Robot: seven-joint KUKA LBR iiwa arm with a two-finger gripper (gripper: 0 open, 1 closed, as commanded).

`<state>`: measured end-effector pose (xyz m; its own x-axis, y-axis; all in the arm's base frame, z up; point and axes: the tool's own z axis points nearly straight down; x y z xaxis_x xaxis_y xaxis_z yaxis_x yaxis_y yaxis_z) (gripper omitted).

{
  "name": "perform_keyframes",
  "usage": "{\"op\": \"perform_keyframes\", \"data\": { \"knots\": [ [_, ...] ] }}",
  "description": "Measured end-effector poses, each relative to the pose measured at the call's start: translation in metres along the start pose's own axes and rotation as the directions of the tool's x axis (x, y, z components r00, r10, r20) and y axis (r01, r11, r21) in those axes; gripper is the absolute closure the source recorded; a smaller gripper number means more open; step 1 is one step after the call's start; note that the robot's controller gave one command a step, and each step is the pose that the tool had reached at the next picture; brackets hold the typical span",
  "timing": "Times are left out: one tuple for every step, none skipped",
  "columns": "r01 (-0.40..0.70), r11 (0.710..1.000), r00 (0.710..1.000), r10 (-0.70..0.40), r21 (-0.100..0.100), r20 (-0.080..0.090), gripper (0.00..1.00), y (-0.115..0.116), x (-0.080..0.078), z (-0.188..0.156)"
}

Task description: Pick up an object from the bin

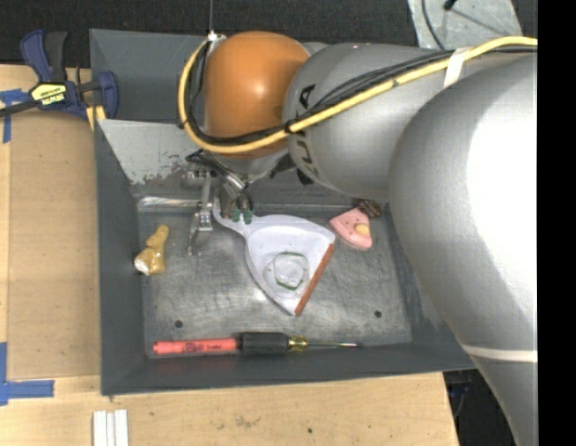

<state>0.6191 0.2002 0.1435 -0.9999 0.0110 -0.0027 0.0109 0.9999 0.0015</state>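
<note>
My gripper point(219, 217) hangs below the orange dome at the back of the bin, left of centre. Its fingers stand apart, open, with bare bin floor between them. The left fingertip point(201, 223) points down toward the floor. The right fingertip sits at the upper left end of a white fan-shaped plastic piece point(286, 258), which lies in the middle of the bin with a thin brown stick point(313, 282) along its right edge. A small tan, bottle-like thing point(151, 254) lies to the gripper's left.
A pink wedge-shaped thing point(352, 229) lies at the back right, close under the arm. A screwdriver point(246, 345) with a red and black handle lies along the bin's front wall. The big arm covers the bin's right side.
</note>
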Motion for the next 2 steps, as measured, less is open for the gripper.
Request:
{"op": "perform_keyframes", "data": {
  "knots": [
    [0.000, 1.000, 1.000, 0.000, 0.000, 0.000, 0.00, 0.000, 0.000, 0.000],
    [0.062, 0.998, 0.998, -0.062, -0.002, 0.006, 0.00, -0.028, 0.002, 0.038]
  ]
}}
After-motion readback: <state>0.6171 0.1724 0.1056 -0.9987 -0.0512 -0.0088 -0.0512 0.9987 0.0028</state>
